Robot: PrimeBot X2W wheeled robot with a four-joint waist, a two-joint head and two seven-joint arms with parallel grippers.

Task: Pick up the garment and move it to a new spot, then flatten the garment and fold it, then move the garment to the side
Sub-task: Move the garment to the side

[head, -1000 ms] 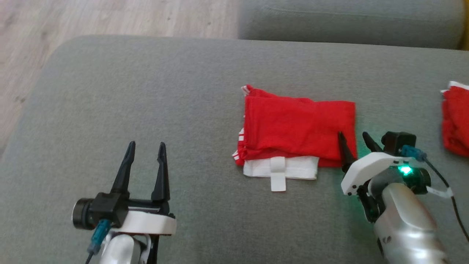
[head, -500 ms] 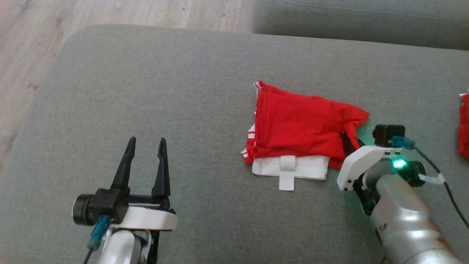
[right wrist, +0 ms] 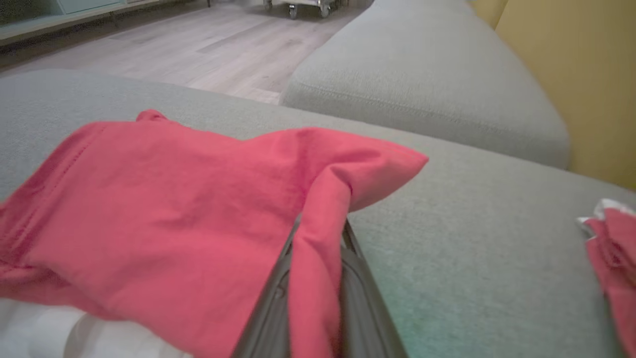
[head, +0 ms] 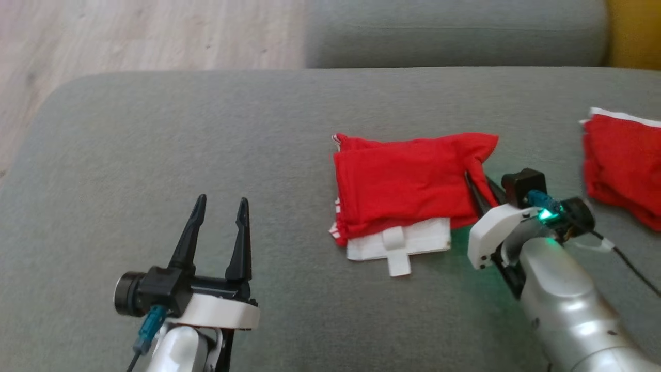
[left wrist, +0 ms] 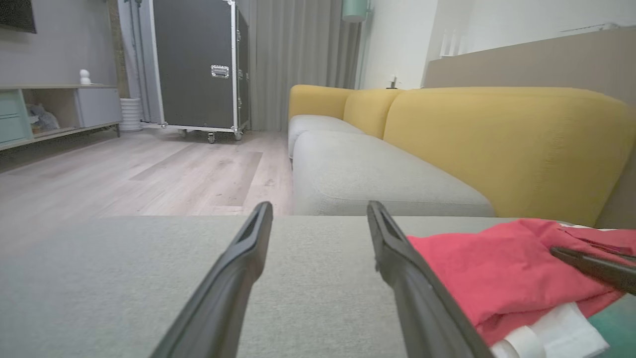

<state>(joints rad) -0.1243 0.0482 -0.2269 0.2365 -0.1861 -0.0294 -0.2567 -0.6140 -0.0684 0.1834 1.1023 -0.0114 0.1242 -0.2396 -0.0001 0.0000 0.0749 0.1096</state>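
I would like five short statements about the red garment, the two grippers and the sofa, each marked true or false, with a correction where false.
1. The right gripper is shut on the red garment. True.
2. The left gripper holds the garment's white part. False: it is open, apart from the garment, over the grey cushion.
3. A second red cloth lies to the robot's right of the garment. True.
4. The garment lies on the wooden floor. False: it lies on the grey cushion.
5. The sofa back is blue. False: it is yellow.
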